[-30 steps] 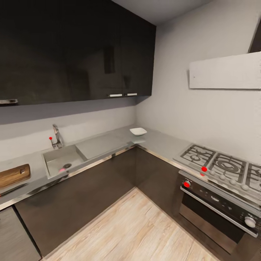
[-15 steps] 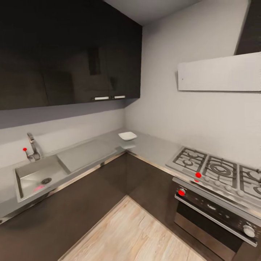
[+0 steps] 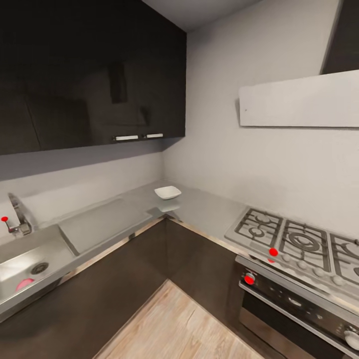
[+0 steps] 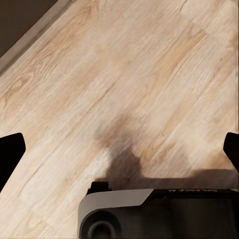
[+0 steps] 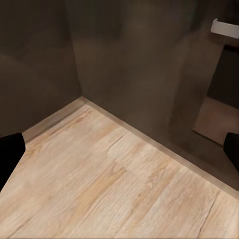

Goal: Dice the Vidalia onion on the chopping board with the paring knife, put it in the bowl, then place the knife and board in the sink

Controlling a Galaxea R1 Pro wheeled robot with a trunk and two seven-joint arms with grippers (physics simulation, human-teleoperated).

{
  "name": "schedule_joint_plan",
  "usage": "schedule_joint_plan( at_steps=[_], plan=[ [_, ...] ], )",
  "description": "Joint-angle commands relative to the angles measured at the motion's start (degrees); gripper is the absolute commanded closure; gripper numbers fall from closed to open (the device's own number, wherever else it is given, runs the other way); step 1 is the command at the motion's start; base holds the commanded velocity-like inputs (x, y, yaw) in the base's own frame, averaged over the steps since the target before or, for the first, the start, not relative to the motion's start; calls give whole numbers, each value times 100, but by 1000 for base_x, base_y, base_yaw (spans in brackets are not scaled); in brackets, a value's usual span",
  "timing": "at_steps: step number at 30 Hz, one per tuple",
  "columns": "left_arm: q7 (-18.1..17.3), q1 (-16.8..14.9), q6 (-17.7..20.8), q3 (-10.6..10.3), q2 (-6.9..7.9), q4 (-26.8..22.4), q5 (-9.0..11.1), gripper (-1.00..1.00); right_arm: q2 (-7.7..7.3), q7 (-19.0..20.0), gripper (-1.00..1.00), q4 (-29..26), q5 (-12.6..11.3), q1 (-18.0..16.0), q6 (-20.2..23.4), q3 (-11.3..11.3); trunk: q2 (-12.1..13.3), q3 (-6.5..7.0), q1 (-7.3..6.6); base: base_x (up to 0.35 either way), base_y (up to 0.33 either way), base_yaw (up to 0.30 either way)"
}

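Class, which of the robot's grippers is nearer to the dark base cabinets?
Probably the right. The right gripper faces the cabinets at their corner; the left gripper hangs over open wooden floor.

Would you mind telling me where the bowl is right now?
In the head view, the bowl sits on the countertop in the corner, between the sink at left and the stove at right.

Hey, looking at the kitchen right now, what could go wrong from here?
1. The grey steel sink sits at the head view's left edge, a pinkish object near its drain; it could slip from sight.
2. The white square bowl stands far back in the countertop corner, likely a long reach.
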Motion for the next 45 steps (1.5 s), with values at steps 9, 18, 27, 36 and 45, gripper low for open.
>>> schedule_joint_plan(
  at_steps=[9, 18, 27, 36, 45],
  plan=[
    [26, 0, 1993, -32, -426, -1739, -75, -100, 3, -60, -100, 8, 21, -2, -6, 43, -4, -1, 3, 24, -3, -1],
    [57, -9, 4823, -842, -615, -4737, -98, -100, -13, -65, -100, 4, 21, -2, -6, 36, -4, -1, 3, 1, 0, 0],
    [333, -804, 6116, -932, -675, -6062, -120, -100, -3, -69, -100, 8, 21, -2, -6, 34, -4, -1, 3, 0, 0, 0],
    [361, -2274, 6406, -934, -692, -6090, -84, -100, -2, -69, -100, 8, 21, -2, -6, 32, -4, -1, 3, 0, 0, 0],
    [363, -5114, 6445, -934, -700, -4049, -53, -100, -1, -69, -100, 1, 21, -2, -6, 26, -4, -1, 3, 0, 0, 0]
  ],
)
